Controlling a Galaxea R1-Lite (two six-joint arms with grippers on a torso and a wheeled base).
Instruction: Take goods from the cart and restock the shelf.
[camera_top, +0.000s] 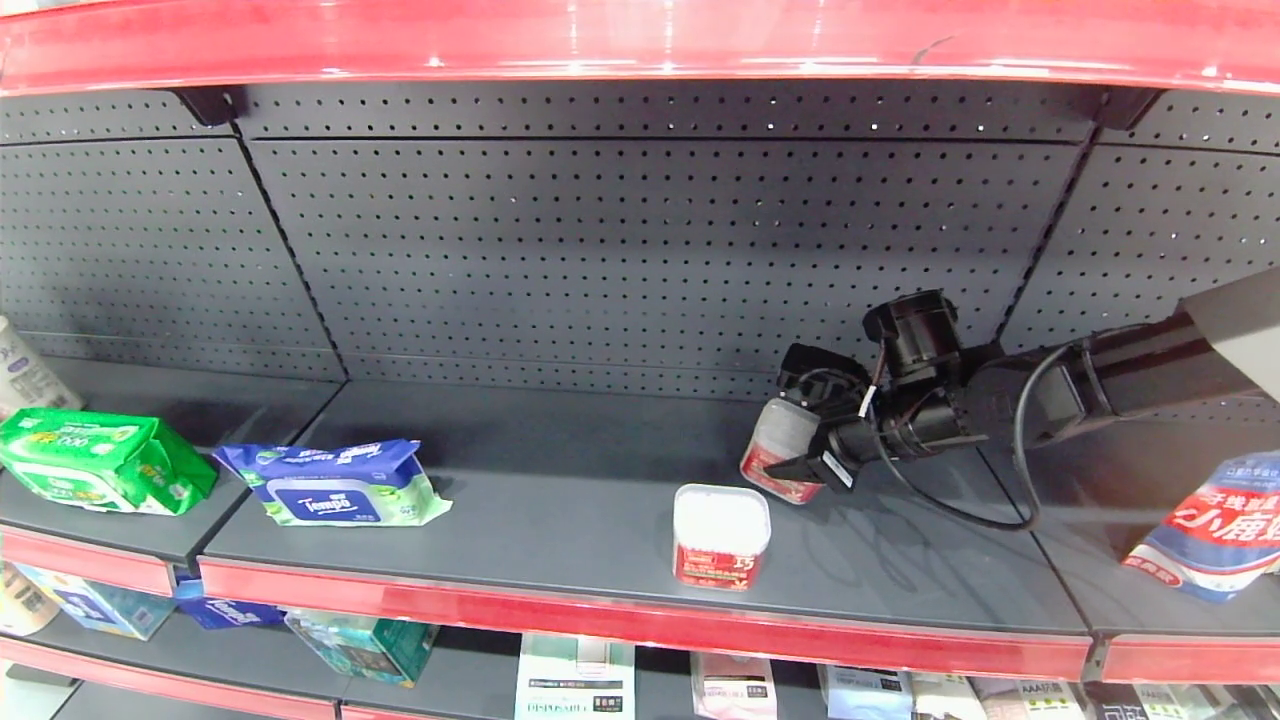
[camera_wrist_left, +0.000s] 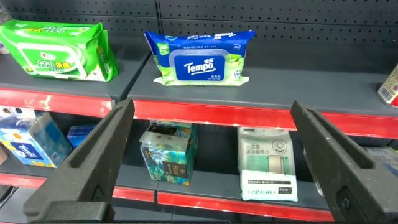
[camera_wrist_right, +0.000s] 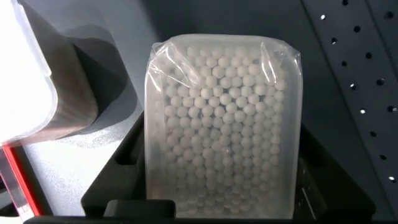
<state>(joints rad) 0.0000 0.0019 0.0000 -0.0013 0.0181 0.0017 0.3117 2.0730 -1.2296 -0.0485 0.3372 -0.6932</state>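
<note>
Left hand (camera_wrist_left: 212, 124): fingers apart, empty, facing shelf (camera_top: 560, 520) front edge.
Standing tub (camera_top: 720, 535) near front lip.
Just behind it: right hand (camera_top: 810, 450) clamped on bead tub (camera_top: 775, 440), tilted, low over shelf; contact unclear.
Likely light, thin rigid walls, film top fragile; grip sides.
Standing tub close, knock risk.
Blue wipes pack (camera_top: 335, 485), green wipes pack (camera_top: 100, 460) well left; pouch (camera_top: 1220, 530) right.
Pegboard (camera_top: 640, 250) behind.

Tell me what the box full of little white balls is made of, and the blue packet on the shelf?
The bead tub looks like clear, thin plastic: you see the balls through it, and shiny crinkled film covers it. The blue packet seems soft, glossy plastic film, with wrinkles and flat sealed ends.
</note>
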